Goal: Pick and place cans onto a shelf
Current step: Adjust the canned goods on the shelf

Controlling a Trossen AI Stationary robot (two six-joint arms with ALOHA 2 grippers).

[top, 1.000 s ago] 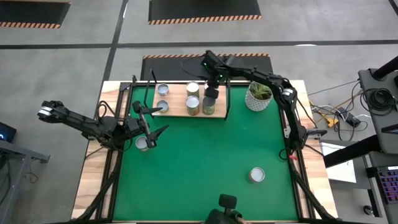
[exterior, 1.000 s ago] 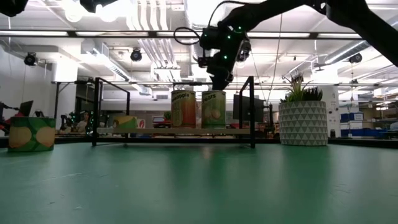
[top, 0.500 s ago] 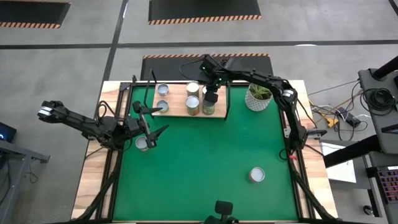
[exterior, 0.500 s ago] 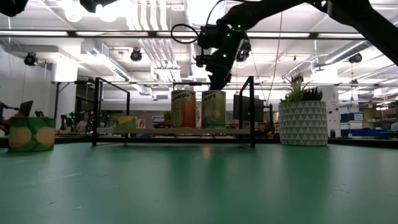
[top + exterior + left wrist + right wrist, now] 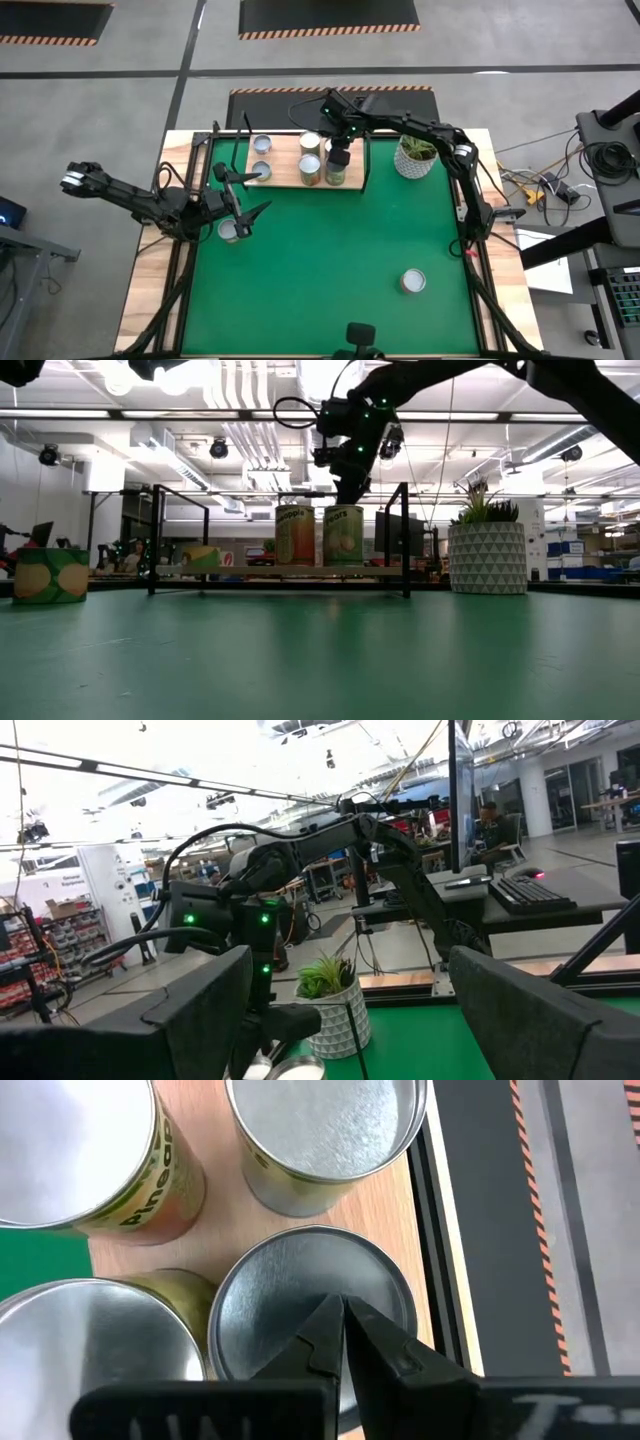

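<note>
— Shelf (image 5: 285, 165) status?
— Wooden board at the far edge of the green mat (image 5: 330, 260), several cans on it.
— Right gripper (image 5: 340, 150)?
— Above the shelf, fingers (image 5: 345, 1330) pressed together over a can (image 5: 300, 1295), gripping nothing.
— Left gripper (image 5: 243, 205)?
— Spread wide near the mat's left edge, beside a loose can (image 5: 229, 231). Another can (image 5: 413, 281) stands near the front right.
</note>
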